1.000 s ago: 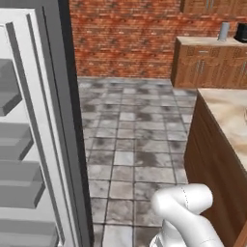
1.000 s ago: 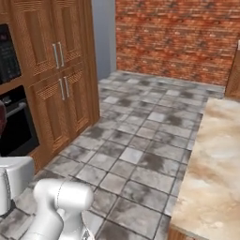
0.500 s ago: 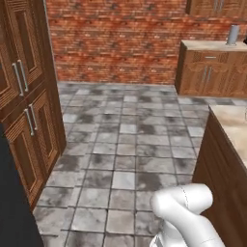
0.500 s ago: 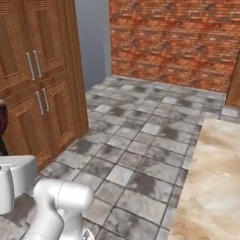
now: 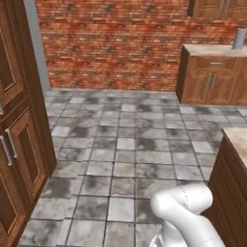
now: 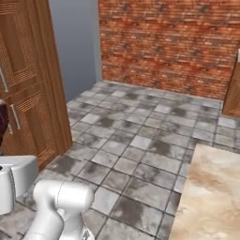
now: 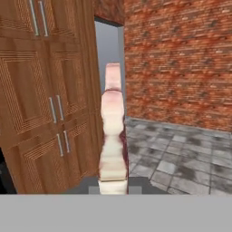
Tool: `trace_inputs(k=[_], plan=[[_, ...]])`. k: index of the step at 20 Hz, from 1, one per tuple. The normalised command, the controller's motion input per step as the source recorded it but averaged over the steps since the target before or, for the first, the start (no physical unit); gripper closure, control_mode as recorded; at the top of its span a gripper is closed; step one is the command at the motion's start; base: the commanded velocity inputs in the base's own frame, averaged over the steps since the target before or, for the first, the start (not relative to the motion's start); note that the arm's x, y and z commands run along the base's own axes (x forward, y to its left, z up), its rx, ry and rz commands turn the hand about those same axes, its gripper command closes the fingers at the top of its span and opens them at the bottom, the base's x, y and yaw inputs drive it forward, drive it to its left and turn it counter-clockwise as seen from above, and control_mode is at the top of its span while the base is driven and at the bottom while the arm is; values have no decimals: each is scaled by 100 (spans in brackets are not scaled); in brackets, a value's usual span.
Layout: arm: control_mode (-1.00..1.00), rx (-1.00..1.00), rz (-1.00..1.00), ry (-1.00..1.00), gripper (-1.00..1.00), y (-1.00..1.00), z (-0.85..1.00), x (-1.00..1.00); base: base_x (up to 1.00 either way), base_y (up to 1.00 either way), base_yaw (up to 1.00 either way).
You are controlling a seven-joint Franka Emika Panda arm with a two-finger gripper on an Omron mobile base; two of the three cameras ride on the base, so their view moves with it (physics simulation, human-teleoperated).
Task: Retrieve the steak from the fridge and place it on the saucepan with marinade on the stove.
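Observation:
The steak [image 7: 112,136] is a dark red slab with a pale pink edge. In the hand view it stands edge-on straight up from my gripper [image 7: 112,189], which is shut on its lower end. A dark red bit of the steak [image 6: 3,123] also peeks in at the left edge of the right base view, above the arm's white hand. The fridge, the saucepan with marinade and the stove are out of view.
Tall wooden cabinets [image 5: 14,144] stand close on the left. A brick wall [image 5: 120,43] closes the far side beyond the grey tiled floor [image 5: 125,144]. A stone-topped counter [image 6: 211,197] is near on the right. A far wooden counter [image 5: 212,72] carries a grey cylinder [image 5: 238,38].
The base has driven forward, so the whole scene has shifted. The fridge door slid out of the left base view, and the cabinets came in. The steak stays in the gripper.

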Motion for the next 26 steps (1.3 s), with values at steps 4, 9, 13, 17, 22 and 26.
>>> trace_inputs(k=[4,9,13,17,22,26], plan=[[100,0,0,0,100,0,0,0,100,0,-6],[100,0,0,0,100,0,0,0,100,9,-7],[100,0,0,0,100,0,0,0,100,9,-3],[100,0,0,0,100,0,0,0,100,8,0],[100,0,0,0,100,0,0,0,100,1,-1],[100,0,0,0,100,0,0,0,100,0,-13]])
